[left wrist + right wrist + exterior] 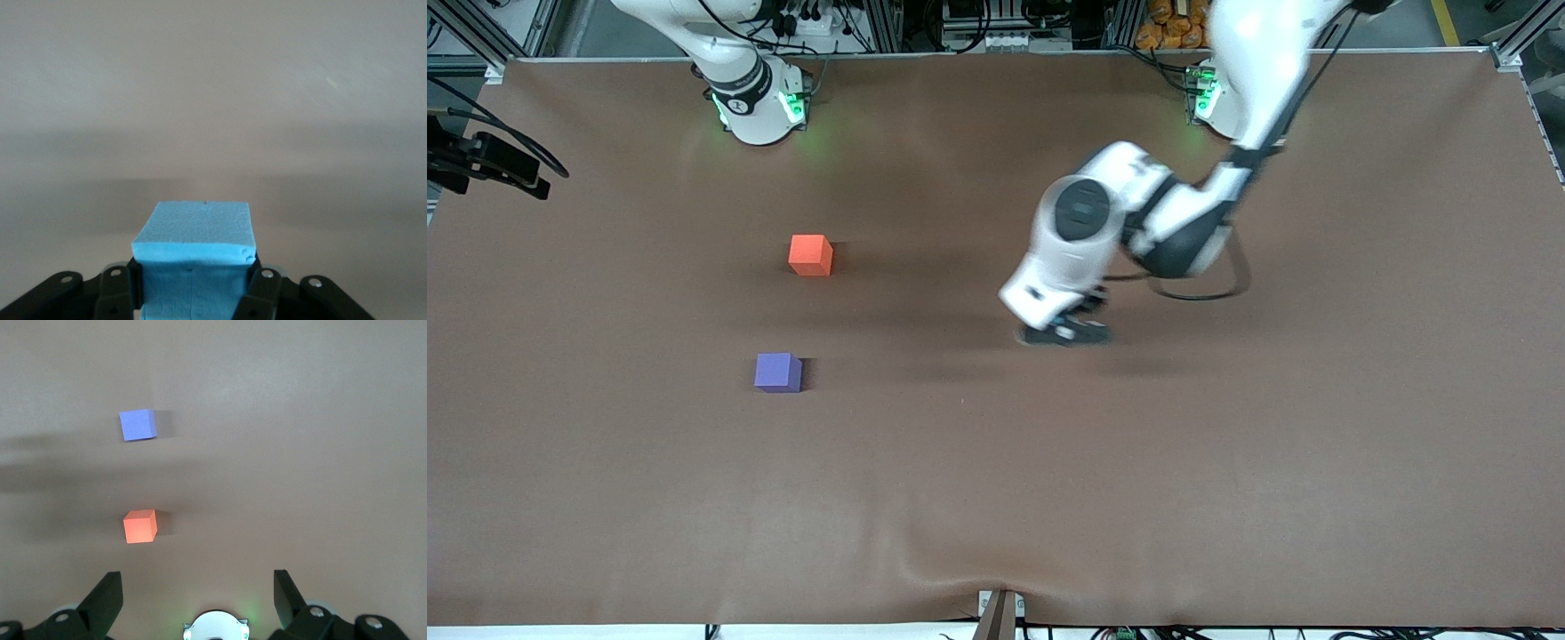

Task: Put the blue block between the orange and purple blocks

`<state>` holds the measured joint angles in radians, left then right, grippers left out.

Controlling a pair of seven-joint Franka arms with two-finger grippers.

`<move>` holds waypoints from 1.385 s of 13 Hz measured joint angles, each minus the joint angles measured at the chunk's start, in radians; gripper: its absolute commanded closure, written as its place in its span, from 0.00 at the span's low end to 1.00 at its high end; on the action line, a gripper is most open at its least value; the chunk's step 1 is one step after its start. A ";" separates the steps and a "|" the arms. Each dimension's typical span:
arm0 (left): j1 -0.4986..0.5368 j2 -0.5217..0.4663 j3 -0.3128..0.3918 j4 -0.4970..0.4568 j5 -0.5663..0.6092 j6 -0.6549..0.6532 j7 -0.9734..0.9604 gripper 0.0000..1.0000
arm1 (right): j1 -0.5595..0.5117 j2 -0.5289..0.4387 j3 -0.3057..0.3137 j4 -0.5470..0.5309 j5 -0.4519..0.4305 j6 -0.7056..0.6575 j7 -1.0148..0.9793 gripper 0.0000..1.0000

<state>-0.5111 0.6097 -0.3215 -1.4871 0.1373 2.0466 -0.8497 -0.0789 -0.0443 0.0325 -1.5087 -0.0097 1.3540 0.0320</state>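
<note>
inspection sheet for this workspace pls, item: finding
Surface: brown cloth-covered table, rippled at the camera edge.
Job's things: light sky-blue matte cube gripped in the left hand; orange-red matte cube and violet-purple matte cube resting apart, purple nearer the camera, gap unfilled.
Clutter: nothing seen.
Grippers: left hand well above mid-table; right hand open, waiting above its base.
Cables: black loop at the left wrist.
Surroundings: aluminium frame.

A brown cloth is covering the table (1227, 498) and is wrinkling a little along the edge nearest the front camera. Two cubes are sitting directly on it (well apart from each other): the orange block (811, 255), and the purple block (778, 372) lying nearer the front camera
</note>
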 measured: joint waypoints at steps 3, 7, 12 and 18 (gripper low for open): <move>-0.135 0.098 0.007 0.050 0.000 0.039 -0.128 1.00 | 0.000 0.000 0.000 0.000 0.000 0.000 0.000 0.00; -0.198 0.183 0.037 0.057 0.001 0.124 -0.158 0.94 | -0.001 0.000 0.000 0.000 0.000 -0.001 0.000 0.00; -0.263 0.204 0.133 0.086 0.005 0.153 -0.157 0.00 | -0.001 0.024 0.001 -0.002 0.001 -0.001 0.000 0.00; -0.229 0.041 0.152 0.128 0.012 0.068 -0.148 0.00 | 0.008 0.123 0.024 -0.001 0.003 0.000 -0.001 0.00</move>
<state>-0.7402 0.6512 -0.1693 -1.3594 0.1488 2.1142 -0.9981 -0.0711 0.0785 0.0569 -1.5095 -0.0062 1.3542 0.0313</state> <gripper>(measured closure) 0.000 0.000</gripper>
